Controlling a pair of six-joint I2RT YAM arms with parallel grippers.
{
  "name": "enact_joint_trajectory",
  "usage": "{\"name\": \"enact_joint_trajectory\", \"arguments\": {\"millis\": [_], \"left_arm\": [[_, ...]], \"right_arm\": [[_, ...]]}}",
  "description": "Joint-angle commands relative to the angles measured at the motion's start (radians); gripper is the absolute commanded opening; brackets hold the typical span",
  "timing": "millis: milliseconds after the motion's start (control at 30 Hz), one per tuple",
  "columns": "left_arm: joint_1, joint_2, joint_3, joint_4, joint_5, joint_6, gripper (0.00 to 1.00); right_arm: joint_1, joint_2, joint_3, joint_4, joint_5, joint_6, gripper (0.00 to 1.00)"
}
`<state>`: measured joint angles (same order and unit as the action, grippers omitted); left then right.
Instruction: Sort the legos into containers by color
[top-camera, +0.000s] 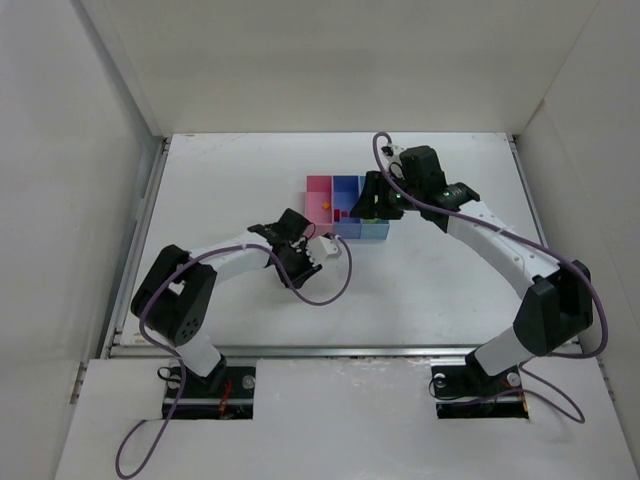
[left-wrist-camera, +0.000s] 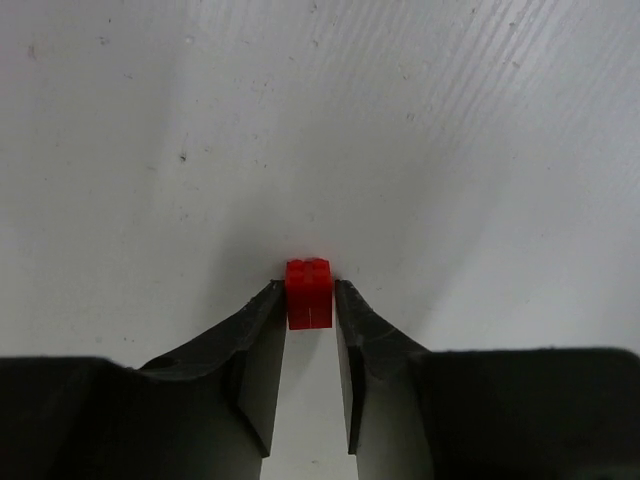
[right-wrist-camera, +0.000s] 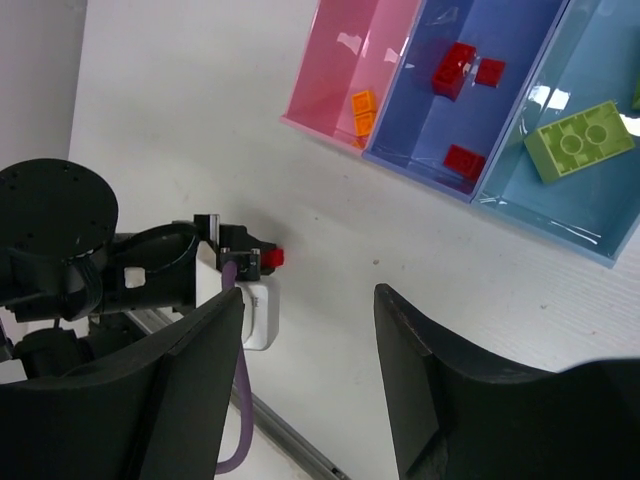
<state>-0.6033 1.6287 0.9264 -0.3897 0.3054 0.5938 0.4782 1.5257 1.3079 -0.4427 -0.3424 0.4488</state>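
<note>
My left gripper (left-wrist-camera: 310, 291) is opening around a small red lego (left-wrist-camera: 308, 287), between the fingertips low at the white table. The right wrist view shows that lego (right-wrist-camera: 273, 257) in front of the tray's pink end. The tray (top-camera: 322, 181) has a pink bin (right-wrist-camera: 335, 75) with orange legos (right-wrist-camera: 363, 108), a blue bin (right-wrist-camera: 490, 115) with three red legos (right-wrist-camera: 453, 70), and a cyan bin (right-wrist-camera: 560, 200) with a yellow-green lego (right-wrist-camera: 578, 140). My right gripper (right-wrist-camera: 310, 295) is open and empty, high above the table; in the top view it (top-camera: 375, 200) covers the tray's right part.
White walls close the table (top-camera: 440, 270) in at the back and both sides. A metal rail (top-camera: 340, 350) runs along the near edge. A purple cable (top-camera: 335, 290) loops beside the left wrist.
</note>
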Motion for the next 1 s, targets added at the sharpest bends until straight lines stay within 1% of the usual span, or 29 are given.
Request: {"name": "enact_joint_trajectory", "arguments": {"millis": [0,67,100,133,233,333,467,567,633,833,900,967], "left_arm": [[-0.007,0.017,-0.037,0.025,-0.002,-0.019,0.24],[-0.007,0.008,-0.047,0.034,-0.002,-0.019,0.34],[-0.007,0.008,-0.047,0.034,-0.002,-0.009,0.45],[-0.007,-0.003,-0.047,0.034,-0.012,-0.009,0.5],[-0.007,-0.026,-0.057,0.023,-0.022,0.001,0.58],[-0.007,-0.056,-0.075,0.011,-0.031,0.026,0.59],[-0.007,-0.092,-0.118,0.0,-0.063,0.073,0.56],[0.003,-0.113,-0.132,0.0,-0.063,0.086,0.48],[0.016,-0.113,-0.132,0.0,-0.039,0.086,0.44],[0.025,-0.113,-0.098,0.009,0.024,0.086,0.45],[0.025,-0.113,-0.086,0.009,0.024,0.086,0.45],[0.025,-0.087,-0.077,0.009,0.024,0.075,0.38]], "right_arm": [[-0.001,-0.039,0.013,-0.004,0.02,-0.004,0.61],[-0.001,-0.039,0.013,-0.004,0.029,-0.004,0.61],[-0.001,-0.039,0.013,-0.004,0.029,-0.004,0.61],[-0.001,-0.039,0.013,-0.004,0.029,-0.004,0.61],[-0.01,-0.039,0.013,-0.004,0.029,-0.004,0.61],[-0.01,-0.039,0.022,-0.004,0.029,-0.004,0.61],[-0.01,-0.048,0.022,-0.004,0.029,-0.013,0.61],[-0.01,-0.048,0.011,-0.004,0.029,-0.013,0.61],[-0.01,-0.048,0.011,-0.004,0.029,-0.013,0.61],[-0.01,-0.058,0.002,-0.004,0.029,-0.013,0.61],[-0.01,-0.058,0.002,-0.004,0.029,-0.013,0.61],[-0.01,-0.067,-0.007,-0.004,0.029,-0.013,0.61]]}}
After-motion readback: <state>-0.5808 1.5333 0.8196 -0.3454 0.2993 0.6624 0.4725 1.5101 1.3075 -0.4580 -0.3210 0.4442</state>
